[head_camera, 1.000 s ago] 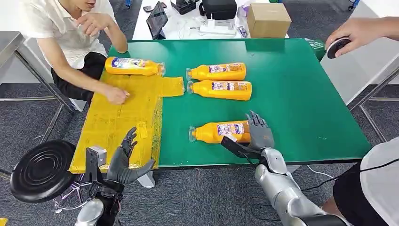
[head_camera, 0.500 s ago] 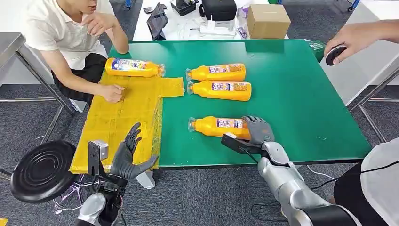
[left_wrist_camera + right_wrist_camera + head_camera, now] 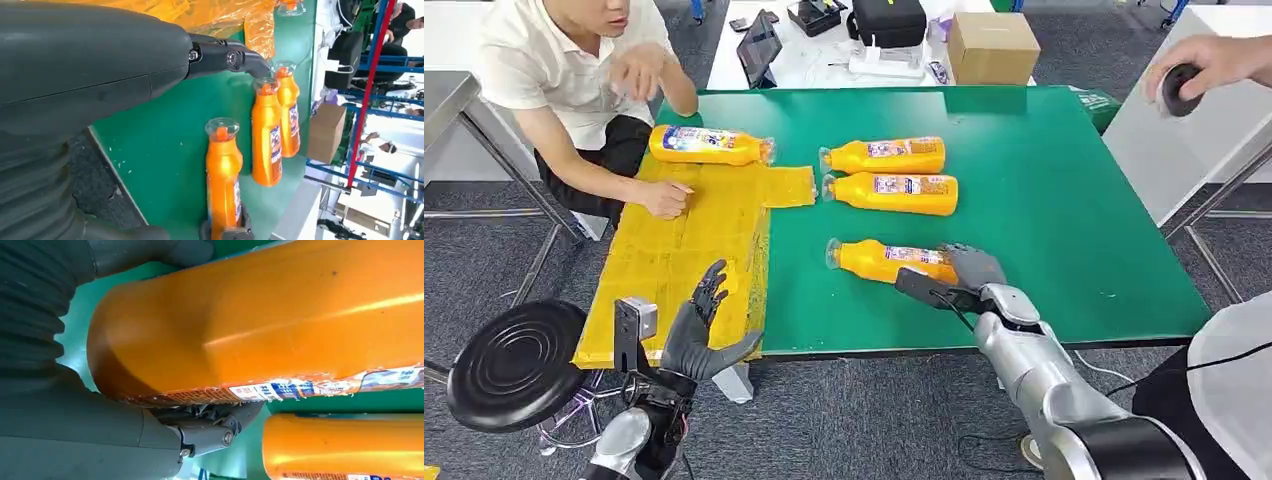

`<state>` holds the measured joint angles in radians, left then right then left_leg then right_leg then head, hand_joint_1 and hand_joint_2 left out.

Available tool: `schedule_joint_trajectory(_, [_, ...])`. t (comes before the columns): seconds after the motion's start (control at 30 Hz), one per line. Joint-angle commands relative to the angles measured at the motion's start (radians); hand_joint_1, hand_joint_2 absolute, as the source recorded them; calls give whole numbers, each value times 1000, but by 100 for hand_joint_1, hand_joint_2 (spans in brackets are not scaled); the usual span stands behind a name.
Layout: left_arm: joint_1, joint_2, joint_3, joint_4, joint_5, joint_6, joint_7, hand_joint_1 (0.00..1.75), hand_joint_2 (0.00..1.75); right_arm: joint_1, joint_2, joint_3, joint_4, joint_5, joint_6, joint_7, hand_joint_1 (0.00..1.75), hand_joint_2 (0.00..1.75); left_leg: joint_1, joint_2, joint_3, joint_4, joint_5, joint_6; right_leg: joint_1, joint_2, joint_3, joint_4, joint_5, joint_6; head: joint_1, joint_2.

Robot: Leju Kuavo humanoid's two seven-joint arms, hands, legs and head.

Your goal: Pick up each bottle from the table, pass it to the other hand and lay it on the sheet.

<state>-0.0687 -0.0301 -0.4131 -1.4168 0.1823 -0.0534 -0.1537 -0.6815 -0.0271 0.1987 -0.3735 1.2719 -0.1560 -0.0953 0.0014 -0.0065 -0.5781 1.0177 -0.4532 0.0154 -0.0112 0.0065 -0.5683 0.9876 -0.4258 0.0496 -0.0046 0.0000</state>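
The nearest orange bottle [image 3: 879,260] lies on its side on the green table [image 3: 1064,200], cap toward the yellow sheet [image 3: 674,260]. My right hand [image 3: 964,275] wraps its base end, fingers curled over the top and thumb on the near side; in the right wrist view the bottle [image 3: 260,325] sits against the palm. Two more bottles [image 3: 884,154] [image 3: 894,192] lie side by side farther back. A fourth bottle [image 3: 709,144] rests at the sheet's far edge. My left hand [image 3: 699,335] hovers open and holds nothing at the sheet's near corner.
A seated person rests a hand [image 3: 664,197] on the sheet's left side. Another person's hand [image 3: 1194,75] holds a dark round object past the table's right edge. A black stool [image 3: 509,365] stands at my lower left. A cardboard box [image 3: 994,45] sits behind the table.
My right hand's fingers went from spread behind the bottle to curled over its base, and the bottle slid slightly away from the front edge. The left hand rose a little.
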Motion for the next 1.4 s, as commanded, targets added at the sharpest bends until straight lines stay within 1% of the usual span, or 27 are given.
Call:
schedule_joint_trajectory(0.03, [-24, 14, -17, 64, 15, 12, -9, 0, 175, 98, 52, -155, 38, -277, 13, -288, 175, 175, 1, -2, 2, -2, 0, -1, 1, -3, 3, -2, 0, -1, 0, 0])
schedule_joint_trajectory(0.07, [-15, 12, -12, 64, 29, 16, -14, 0, 175, 101, 72, -179, 25, -333, 9, -347, 175, 175, 1, -3, 3, -2, 1, -1, 1, -3, 4, -3, 0, -2, 0, 0])
schedule_joint_trajectory(0.13, [-3, 14, -13, 70, 52, 18, -14, 0, 175, 113, 115, -195, -32, -427, -6, -433, 175, 175, 1, 3, 3, -2, 0, -1, 1, 2, 4, -2, 1, -1, 0, 0])
schedule_joint_trajectory(0.17, [2, 14, -15, 73, 57, 18, -15, 0, 175, 118, 129, -185, -56, -447, -10, -451, 175, 175, 1, 4, 4, -3, 0, -2, 1, 4, 4, -3, 1, -2, 0, 0])
schedule_joint_trajectory(0.2, [6, 15, -18, 75, 67, 18, -16, 0, 175, 131, 143, -174, -100, -502, -5, -480, 175, 175, 1, 6, 3, -2, 0, -2, 1, 5, 3, -1, 1, -2, 0, 0])
schedule_joint_trajectory(0.23, [12, 13, -22, 76, 78, 20, -19, 0, 175, 150, 155, -149, -156, -564, -2, -490, 175, 175, 0, 5, 2, -1, 0, -1, 0, 6, 2, 0, 1, -1, 0, 0])
schedule_joint_trajectory(0.37, [14, 12, -28, 75, 80, 20, -19, 0, 175, 156, 157, -130, -177, -577, -1, -479, 175, 175, 1, 4, -2, -1, 0, -1, 1, 4, -3, 0, 0, -2, 0, 0])
schedule_joint_trajectory(0.4, [16, 10, -29, 75, 91, 21, -19, 0, 175, 169, 157, -110, -208, -631, 0, -504, 175, 175, 1, 3, -5, -1, 0, -1, 1, 4, -4, 1, 0, -1, 0, 0])
schedule_joint_trajectory(0.43, [21, 9, -37, 77, 99, 21, -17, 0, 175, 186, 164, -80, -256, -686, 8, -520, 175, 175, 1, 2, -6, -1, 1, -1, 1, 4, -6, 1, 0, -1, 0, 0])
schedule_joint_trajectory(0.5, [27, 7, -51, 80, 102, 20, -18, 0, 175, 225, 180, -32, -352, -736, 17, -531, 175, 175, 1, 3, -7, -1, 0, -1, 1, 4, -6, 1, 0, -1, 0, 0])
schedule_joint_trajectory(0.53, [30, 5, -57, 81, 109, 18, -22, 0, 175, 255, 183, 27, -420, -759, 27, -510, 175, 175, 1, 2, -8, -1, 0, -1, 1, 4, -7, 1, 0, 0, 0, 0])
schedule_joint_trajectory(0.6, [33, 2, -61, 73, 169, -14, -17, 0, 175, 273, 179, 123, -456, -786, 38, -474, 175, 175, 1, 3, -9, -1, 0, -1, 1, 4, -7, 1, 0, -1, 0, 0])
schedule_joint_trajectory(0.67, [28, 6, -72, 40, 172, -24, -29, 0, 175, 266, 192, 172, -407, -764, 2, -448, 175, 175, 1, 4, -9, -1, -1, -2, 1, 4, -8, 1, 0, -1, 0, 0])
schedule_joint_trajectory(0.77, [27, 6, -75, 26, 170, -17, -25, 0, 175, 255, 192, 186, -372, -780, -18, -465, 175, 175, 1, 2, -11, 0, 0, -2, 1, 2, -9, 1, 0, -2, 0, 0])
schedule_joint_trajectory(0.83, [25, 14, -85, 9, 191, -43, -29, 0, 175, 235, 194, 232, -322, -789, 9, -470, 175, 175, 1, 1, -13, 0, 0, -1, 1, 2, -11, 1, 0, -1, 0, 0])
schedule_joint_trajectory(0.9, [22, 19, -100, -9, 185, -51, -28, 0, 175, 231, 213, 275, -290, -764, 0, -471, 175, 175, 0, 3, -12, -1, 0, -1, 0, 3, -11, 1, 0, -1, 0, 0])
schedule_joint_trajectory(0.93, [20, 18, -104, -13, 181, -50, -25, 0, 175, 231, 228, 297, -281, -747, -24, -477, 175, 175, 1, 2, -13, 0, 0, -1, 1, 3, -12, 1, 0, -1, 0, 0])
schedule_joint_trajectory(1.07, [2, 2, -93, 14, 203, -38, -15, 0, 175, 227, 263, 356, -284, -717, -44, -485, 175, 175, 1, 4, -11, -1, 0, -1, 1, 4, -10, 1, 0, -1, 0, 0])
schedule_joint_trajectory(1.17, [-30, -14, -87, 30, 199, -23, -26, 0, 175, 235, 288, 391, -292, -710, -46, -477, 175, 175, 1, 1, -12, 0, 0, -2, 1, 1, -10, 1, -1, -1, 0, 0])
schedule_joint_trajectory(1.3, [-57, -28, -78, 49, 215, -10, -32, 0, 175, 232, 302, 450, -289, -666, -112, -470, 175, 175, 1, 1, -12, 0, 0, -1, 1, 1, -11, 1, 0, -1, 0, 0])
schedule_joint_trajectory(1.4, [-60, -29, -80, 49, 227, -11, -32, 0, 175, 232, 305, 474, -300, -671, -115, -467, 175, 175, 1, 1, -12, 0, 0, -1, 1, 1, -11, 1, 0, -1, 0, 0])
